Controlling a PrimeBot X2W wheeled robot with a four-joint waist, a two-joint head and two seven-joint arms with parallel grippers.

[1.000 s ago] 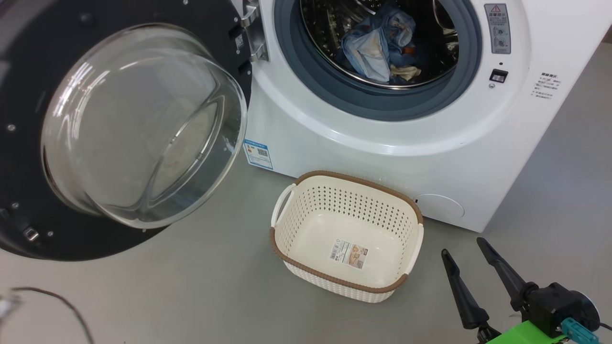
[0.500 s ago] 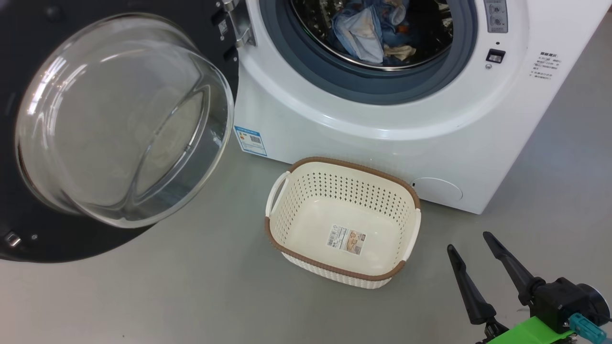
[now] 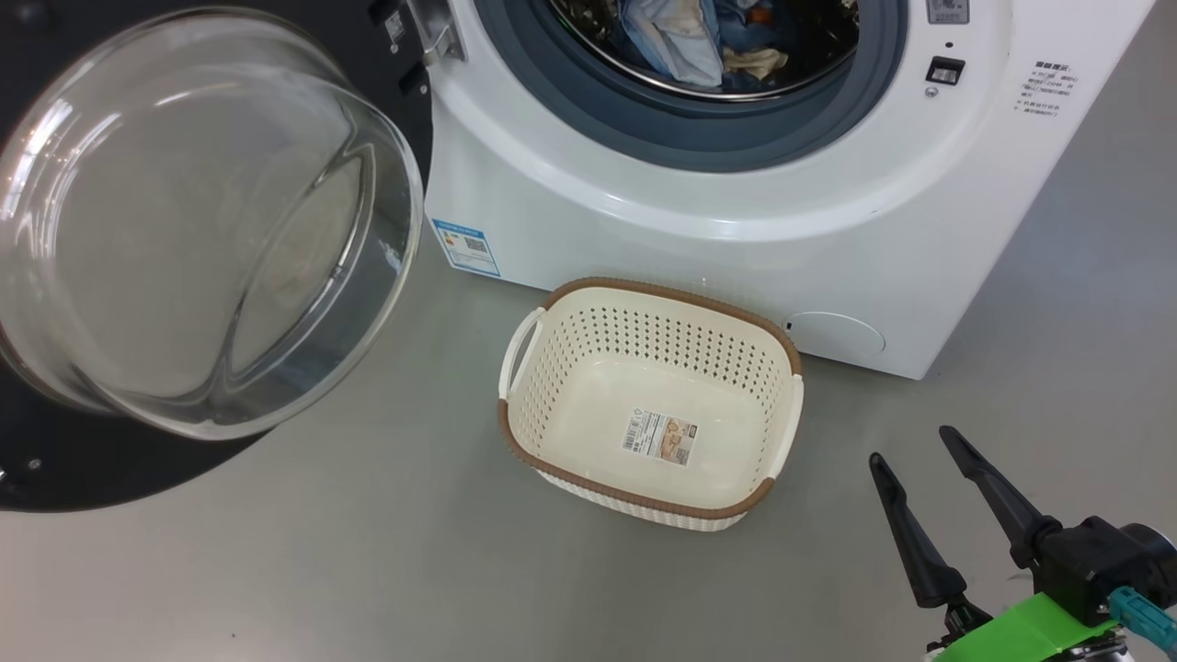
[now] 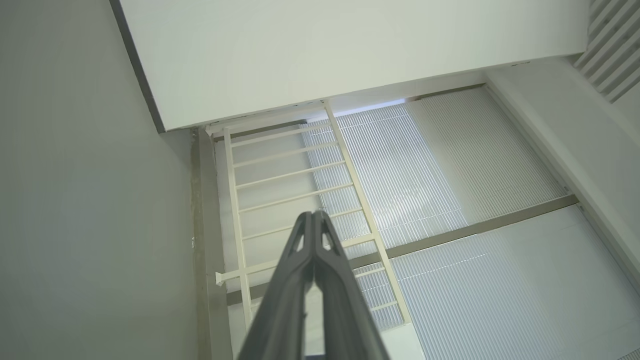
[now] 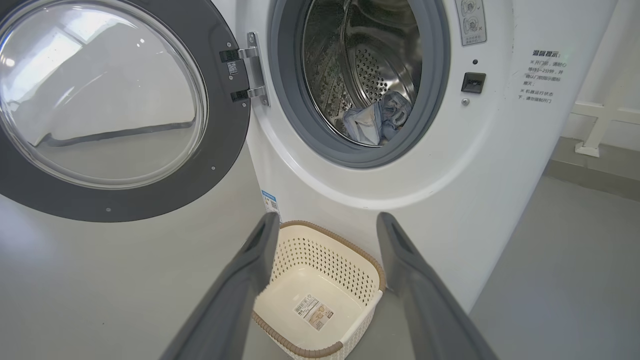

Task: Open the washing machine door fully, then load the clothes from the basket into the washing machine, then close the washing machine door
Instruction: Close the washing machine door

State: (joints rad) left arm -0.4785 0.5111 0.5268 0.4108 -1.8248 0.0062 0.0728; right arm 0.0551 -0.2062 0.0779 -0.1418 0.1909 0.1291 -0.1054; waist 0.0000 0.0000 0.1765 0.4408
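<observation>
Right gripper (image 3: 909, 444) first: its two dark fingers are spread wide with only air between them, high above the floor (image 3: 368, 552), off to the right of the basket (image 3: 644, 340) and well apart from it. The fingers point towards the washing machine (image 3: 644, 248), and from the wrist you look straight between them at the basket and the open drum. Over to the left gripper (image 4: 314, 215): fingers pressed flat together, tips touching, gripping nothing, aimed at a white railing (image 4: 280, 175) and ribbed pale panels (nowhere near the laundry).

Now the door (image 3: 184, 230). It is swung wide to the left on its hinge (image 5: 252, 70), black rim and bulging glass bowl facing out over the floor, and the opening is fully clear. Inside, the clothes (image 3: 680, 37) lie in a crumpled heap at the bottom of the steel drum (image 5: 380, 65), light blue with cream patches and a touch of orange, just behind the grey gasket (image 3: 699, 129).

The basket stands upright on the floor, close against the foot of the machine's front. Whether it touches the front I cannot tell. It sits below the opening, between the blue label (image 3: 465, 246) at the front's lower left corner and the round filter cap (image 3: 835, 336) at its lower right. Its cream bottom shows bare but for a sticker (image 3: 659, 437), and one side handle faces left.
</observation>
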